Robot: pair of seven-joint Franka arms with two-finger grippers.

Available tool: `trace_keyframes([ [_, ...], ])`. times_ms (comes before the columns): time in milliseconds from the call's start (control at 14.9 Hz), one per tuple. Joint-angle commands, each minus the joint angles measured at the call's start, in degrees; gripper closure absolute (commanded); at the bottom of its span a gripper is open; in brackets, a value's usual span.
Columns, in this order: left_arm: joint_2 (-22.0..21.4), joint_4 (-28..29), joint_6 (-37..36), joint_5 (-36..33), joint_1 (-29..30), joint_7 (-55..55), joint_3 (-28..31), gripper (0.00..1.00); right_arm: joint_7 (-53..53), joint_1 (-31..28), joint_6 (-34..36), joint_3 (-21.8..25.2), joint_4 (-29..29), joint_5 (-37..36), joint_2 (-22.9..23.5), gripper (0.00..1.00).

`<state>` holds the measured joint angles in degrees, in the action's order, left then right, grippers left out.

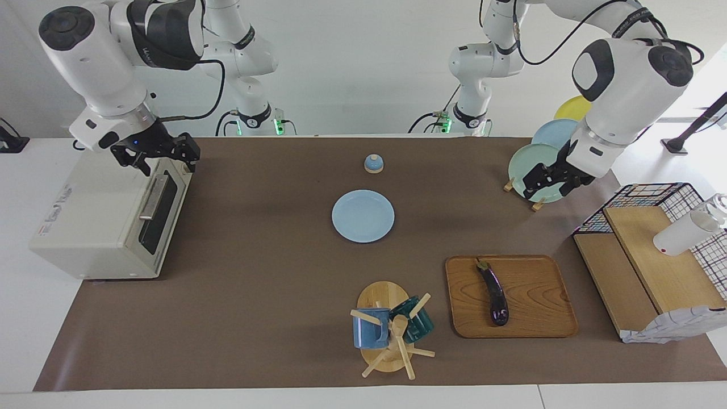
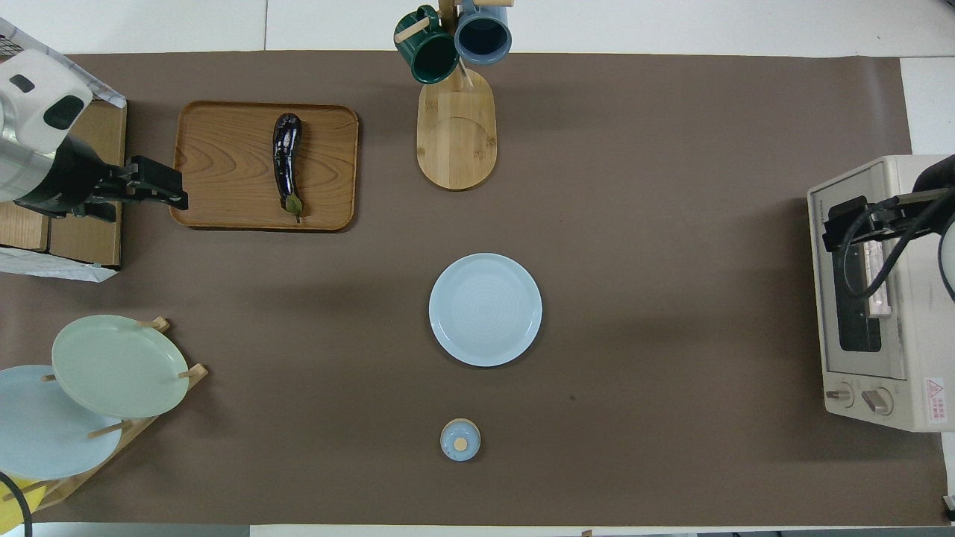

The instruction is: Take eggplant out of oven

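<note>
The eggplant [image 1: 493,297] does not sit in the oven [image 1: 108,218]: it lies on the wooden tray [image 1: 539,289] toward the left arm's end of the counter [image 1: 255,272], farther from the robots than the blue plate [image 1: 363,216], and the oven's door looks shut. Its long axis runs roughly from nearer the robots to farther, green stem tip toward them, rounded end away. The left end effector [image 1: 548,179] hangs over the counter beside the wooden tray, fingers spread wide and holding nothing; the eggplant lies farther along the counter from it and toward the middle, so the left arm is by far the nearer one. The right end effector [image 1: 156,153] hovers over the oven's upper front edge near the bar handle [image 1: 153,199], also wide and empty, well apart from the eggplant. The eggplant is slim, glossy purple-black and slightly curved. Judged from this, the task's goal looks not yet met.
</note>
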<state>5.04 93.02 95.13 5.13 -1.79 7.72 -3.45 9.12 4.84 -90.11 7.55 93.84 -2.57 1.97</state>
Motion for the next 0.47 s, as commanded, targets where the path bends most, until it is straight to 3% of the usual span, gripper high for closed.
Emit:
trace_keyframes([
  [0, -5.72, 6.53, -1.87, -1.36, -2.59, 0.80, 1.95, 0.00, -0.77, -0.62, 0.81, -0.34, 0.20, 1.43, -0.65, 0.00],
  [201, -8.46, 11.29, -1.36, -1.36, -3.75, 0.98, 2.39, 0.00, -0.77, -0.62, 0.81, -0.34, 0.20, 1.43, -0.65, 0.00],
  [401, -7.76, 9.99, -0.47, -2.57, -5.23, 0.46, 2.57, 0.00, -0.77, -0.62, 0.81, -0.34, 0.20, 1.43, -0.65, 0.00],
])
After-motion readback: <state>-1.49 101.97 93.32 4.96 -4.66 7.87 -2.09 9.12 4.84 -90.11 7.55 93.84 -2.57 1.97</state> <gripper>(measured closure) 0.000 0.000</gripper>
